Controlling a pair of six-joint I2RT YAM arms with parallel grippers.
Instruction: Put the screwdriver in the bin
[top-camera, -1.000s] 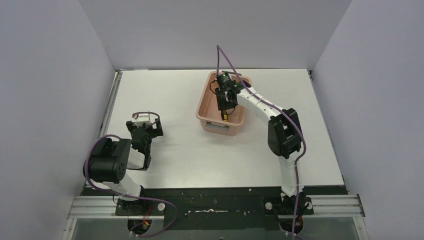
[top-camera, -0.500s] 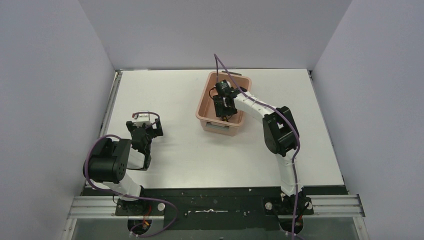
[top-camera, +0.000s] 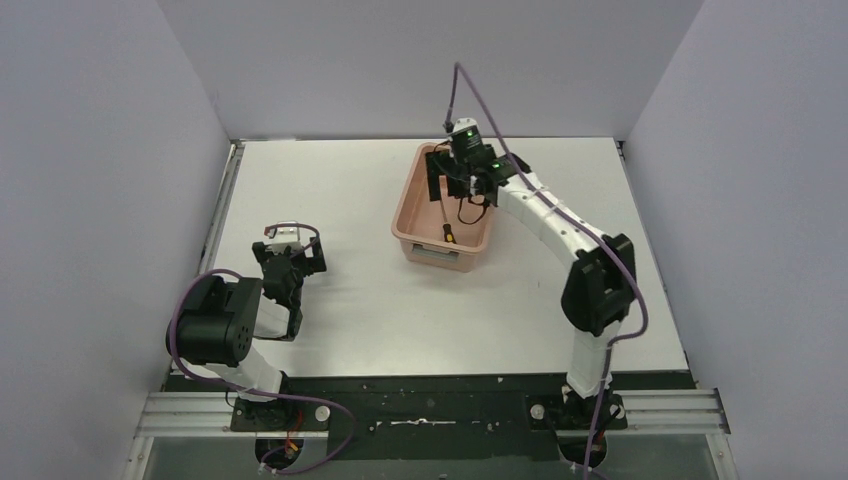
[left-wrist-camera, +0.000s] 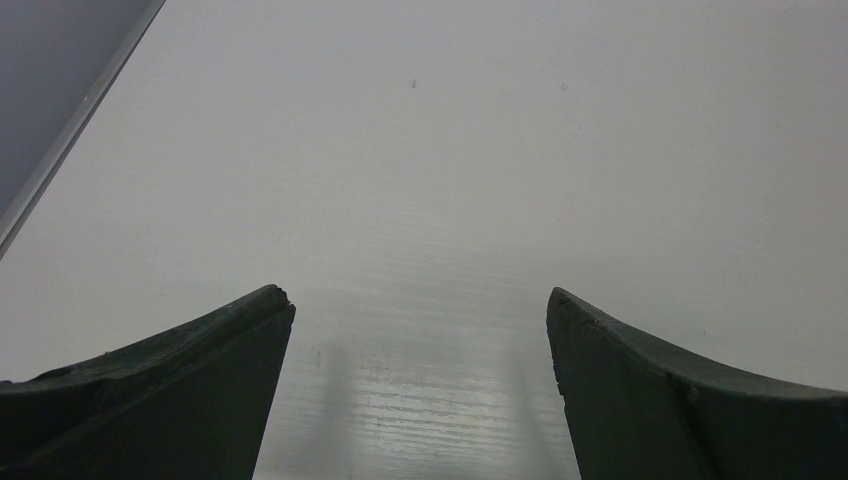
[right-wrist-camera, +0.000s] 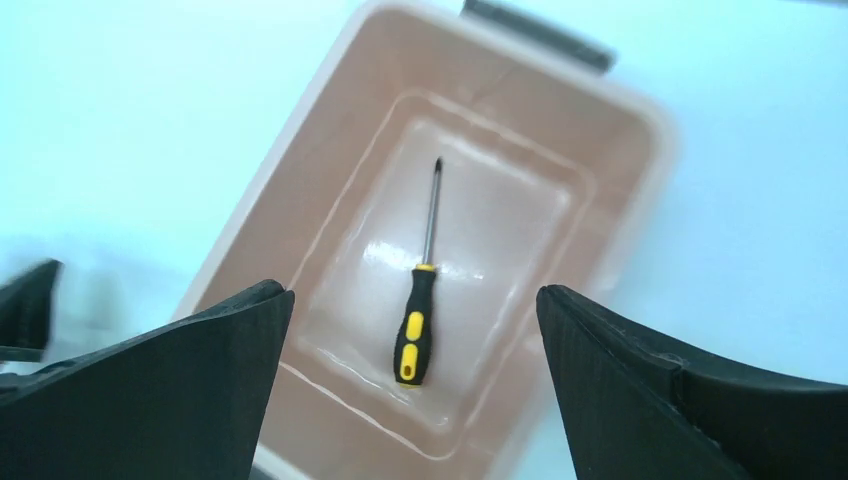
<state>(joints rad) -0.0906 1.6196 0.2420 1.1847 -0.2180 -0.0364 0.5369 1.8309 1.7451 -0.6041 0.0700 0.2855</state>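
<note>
White tabletop (top-camera: 350, 200), plain grey walls on three sides. Spotted screwdriver (right-wrist-camera: 423, 272) lying flat on the floor of the bin (right-wrist-camera: 310, 180), roughly along its long axis and near the middle. Yellow-and-black handle toward the near short end in the top view, dark shaft and tip toward the far end with the grey bin handle (right-wrist-camera: 540, 35). Not touching any wall as far as can be seen, and free of both grippers. Right gripper (right-wrist-camera: 415, 292) up above the bin, over its far half in the top view, jaws spread wide with nothing between them; looking straight down past both fingers onto the screwdriver below. Right arm stretched from its base at the near edge out across the table to the bin, purple cable (top-camera: 470, 95) looping up off the wrist. Left gripper (left-wrist-camera: 418, 294) well apart from the bin, on the near-left part of the table, jaws apart and holding nothing, only bare white surface between the fingers. Left arm folded back close to its own base.
</note>
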